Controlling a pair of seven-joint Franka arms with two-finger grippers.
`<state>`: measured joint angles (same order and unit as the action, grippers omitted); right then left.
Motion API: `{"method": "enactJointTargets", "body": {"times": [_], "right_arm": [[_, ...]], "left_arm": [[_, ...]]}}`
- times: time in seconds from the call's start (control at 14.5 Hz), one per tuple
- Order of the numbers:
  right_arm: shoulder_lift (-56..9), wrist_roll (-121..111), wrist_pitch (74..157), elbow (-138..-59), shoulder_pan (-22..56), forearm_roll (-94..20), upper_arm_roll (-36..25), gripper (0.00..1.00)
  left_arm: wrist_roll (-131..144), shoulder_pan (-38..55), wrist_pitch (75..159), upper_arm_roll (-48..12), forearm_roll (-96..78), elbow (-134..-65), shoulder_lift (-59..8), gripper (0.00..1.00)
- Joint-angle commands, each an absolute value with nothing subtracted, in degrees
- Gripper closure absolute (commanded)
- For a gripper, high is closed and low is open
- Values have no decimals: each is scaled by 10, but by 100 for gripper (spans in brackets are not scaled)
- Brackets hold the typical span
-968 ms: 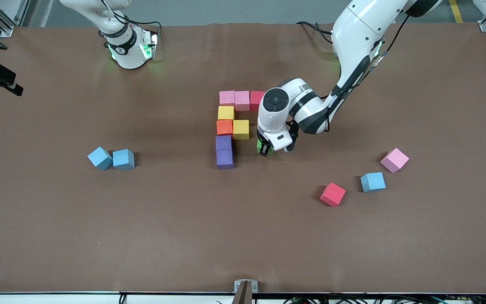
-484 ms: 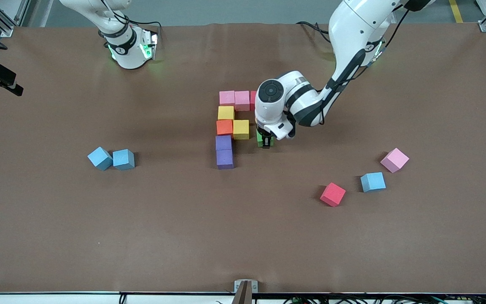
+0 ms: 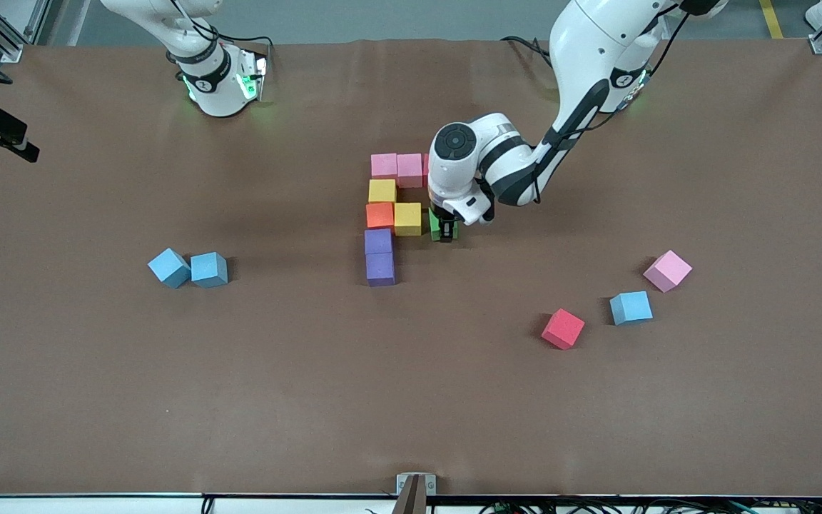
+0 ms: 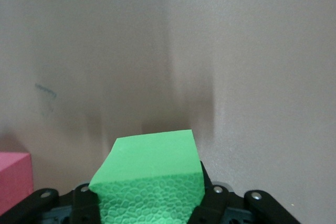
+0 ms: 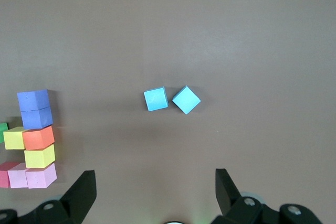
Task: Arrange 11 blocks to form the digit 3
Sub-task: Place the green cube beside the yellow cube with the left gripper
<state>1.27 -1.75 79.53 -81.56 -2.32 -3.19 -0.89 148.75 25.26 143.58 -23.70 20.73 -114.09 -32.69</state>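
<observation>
The left gripper [image 3: 445, 232] is pinching the green block [image 3: 447, 230] between its fingers, just beside the yellow block [image 3: 407, 218] of the unfinished digit 3 [image 3: 388, 214]. The right gripper [image 5: 155, 192] is waiting, fingers spread.

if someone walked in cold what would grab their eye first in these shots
First the bright cluster of blocks at mid-table: pink, yellow, orange and purple cubes touching in an unfinished figure. Right beside it the left hand is shut on a green block, held next to the yellow cube of the middle row. After that, the two light blue cubes sitting alone toward the right arm's end of the table, with the right hand open high above them.
</observation>
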Motion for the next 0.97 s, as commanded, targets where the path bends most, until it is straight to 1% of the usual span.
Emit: {"method": "enactJointTargets", "body": {"times": [0.0,0.9], "right_arm": [[9,-24,791,-806,-33,-27,-2,0],[8,-24,791,-806,-33,-28,-2,0]], "left_arm": [[1500,253,1448,-241,237,-1159,-315,73],[1492,256,1489,-243,253,-1155,-341,72]]}}
